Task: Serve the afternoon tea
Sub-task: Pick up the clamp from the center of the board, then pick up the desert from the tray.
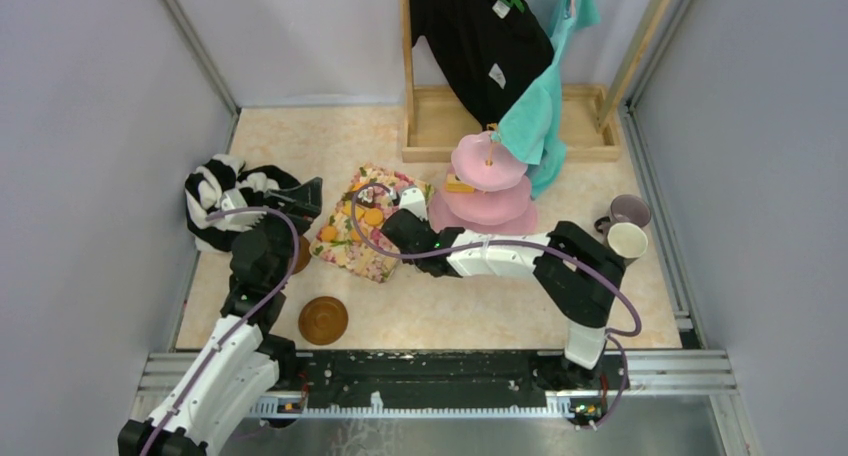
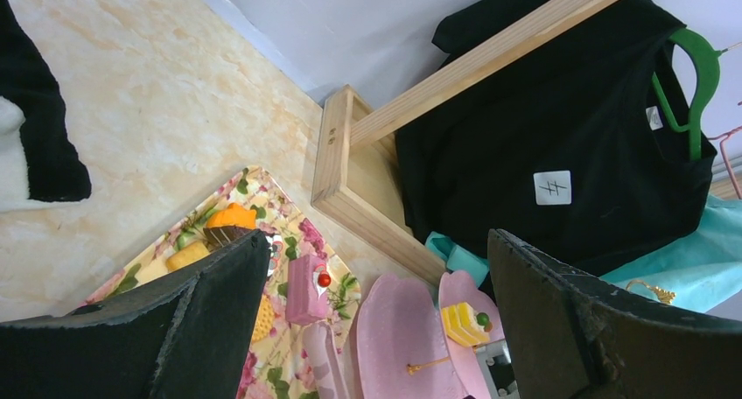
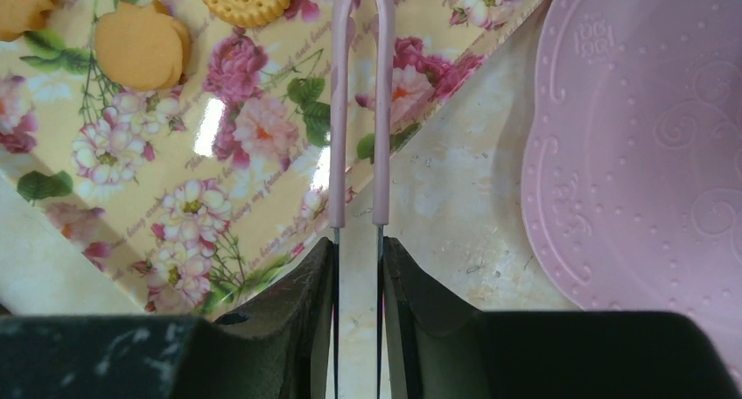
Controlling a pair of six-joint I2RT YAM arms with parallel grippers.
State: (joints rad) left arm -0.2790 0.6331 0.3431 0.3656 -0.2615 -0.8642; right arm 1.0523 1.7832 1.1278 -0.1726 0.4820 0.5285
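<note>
To my eye the job is at the loading step, with pastries going from the floral-print cloth (image 1: 345, 254) up to the pink cake stand (image 1: 505, 171). The stand sits just right of the cloth, on the near side of the wooden rack (image 1: 440, 126). A yellow cake slice (image 1: 458, 184) already sits on one tier, while the orange pastries (image 1: 372, 216) and a pink slice (image 2: 306, 290) lie on the cloth. The right gripper (image 1: 408, 204) reaches leftward to the cloth's right edge, jaws pressed in on a pair of pink tongs (image 3: 338, 110). The tong arms run almost together (their tips leave the wrist view, so I cannot tell whether they pinch anything). The left gripper (image 1: 300, 194) hangs at the cloth's far left corner beside the striped garment (image 1: 212, 194), jaws spread wide with nothing between them. The lilac mug (image 1: 628, 211) and cream mug (image 1: 627, 240) wait at the right, well apart from the brown saucer (image 1: 322, 319) near the left arm. Next, I'd guess, the tong tips must straddle one pastry. The squeeze should be gentle, so the tongs don't twist in the fingers, before lifting to a free tier.
</note>
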